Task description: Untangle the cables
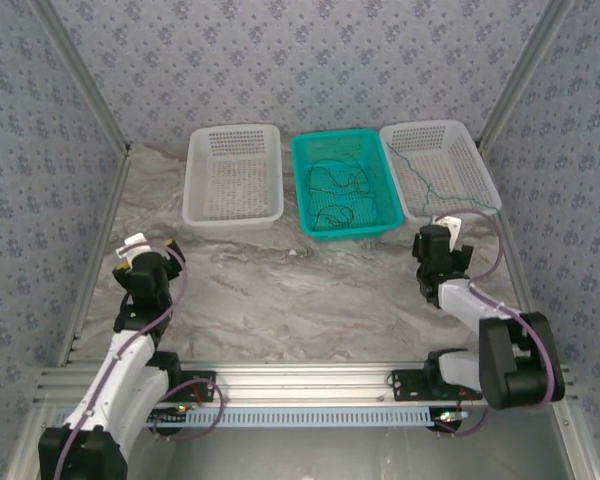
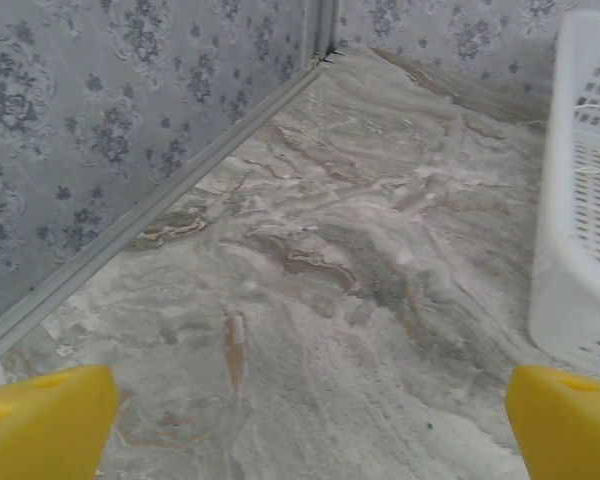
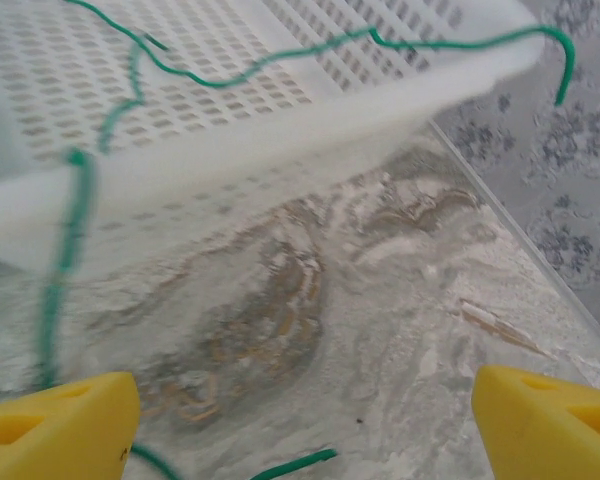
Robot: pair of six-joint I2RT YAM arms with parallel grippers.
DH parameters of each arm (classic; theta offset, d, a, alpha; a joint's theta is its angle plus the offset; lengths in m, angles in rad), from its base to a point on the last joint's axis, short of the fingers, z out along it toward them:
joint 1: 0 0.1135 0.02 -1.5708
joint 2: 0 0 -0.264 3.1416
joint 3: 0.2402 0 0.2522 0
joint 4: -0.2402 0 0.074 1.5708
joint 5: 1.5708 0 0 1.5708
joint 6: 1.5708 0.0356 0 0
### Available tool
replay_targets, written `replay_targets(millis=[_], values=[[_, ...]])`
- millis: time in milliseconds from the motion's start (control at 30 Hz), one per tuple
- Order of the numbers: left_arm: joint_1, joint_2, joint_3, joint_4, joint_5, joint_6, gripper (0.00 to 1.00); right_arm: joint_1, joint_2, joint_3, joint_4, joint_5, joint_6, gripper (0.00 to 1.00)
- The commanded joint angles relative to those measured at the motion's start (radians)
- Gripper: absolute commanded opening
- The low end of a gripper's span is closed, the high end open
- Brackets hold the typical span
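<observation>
Left claw (image 1: 130, 255) sits over the left side of the marble desk (image 1: 280, 290), near the wall. Jaws spread wide, nothing between them. In the left wrist view its yellow fingertips (image 2: 42, 422) stand at the two bottom corners with bare desk between, and a white basket wall at the right edge.

Three baskets in a row along the far side of the desk. Left basket (image 1: 233, 215), white, a thin white cable visible in it. Teal basket (image 1: 310, 190) in the middle holds dark cables (image 1: 332, 190) in loose tangled loops on its floor. Right basket (image 1: 475, 170), white, holds the green cable (image 1: 420, 172), which runs from the far rim across the floor toward the near rim.

Right claw (image 1: 450, 228) is just in front of the right basket's near edge. Jaws apart, gripping nothing; its fingertips (image 3: 58, 425) are well separated in the right wrist view. There the green cable (image 3: 280, 62) crosses the basket floor, one end arching over the rim at right, another stretch hanging down over the near wall at left to the desk by the left fingertip. A short green end lies on the desk between the fingertips.
</observation>
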Motion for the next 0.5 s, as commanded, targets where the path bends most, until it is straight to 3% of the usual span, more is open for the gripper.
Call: replay_targets(millis=[0,133,200,233,333,367,400,467], values=[[-0.005,-0.007,-0.033,0.120,-0.063,0.050,0.99,-0.039,0.051,-0.034,0.272,-0.059,-0.012,0.89],[-0.006,-0.004,-0.072,0.179,-0.045,0.066,0.99,-0.050,0.195,-0.033,0.472,-0.131,-0.082,0.91],[-0.005,-0.001,-0.081,0.195,-0.043,0.081,0.99,-0.042,0.211,-0.005,0.421,-0.179,-0.112,0.93],[-0.005,-0.002,-0.086,0.207,-0.031,0.098,0.99,-0.045,0.218,-0.025,0.478,-0.206,-0.139,0.95],[-0.004,0.001,-0.107,0.260,0.048,0.148,0.99,-0.107,0.289,-0.123,0.729,-0.411,-0.159,1.00],[-0.003,0.004,-0.118,0.290,0.088,0.162,0.99,-0.118,0.290,-0.118,0.717,-0.429,-0.151,1.00],[-0.003,0.014,-0.129,0.325,0.115,0.168,0.99,-0.134,0.240,-0.072,0.544,-0.477,-0.145,1.00],[-0.003,0.054,-0.141,0.393,0.131,0.174,0.99,-0.150,0.274,-0.061,0.586,-0.544,-0.153,1.00]])
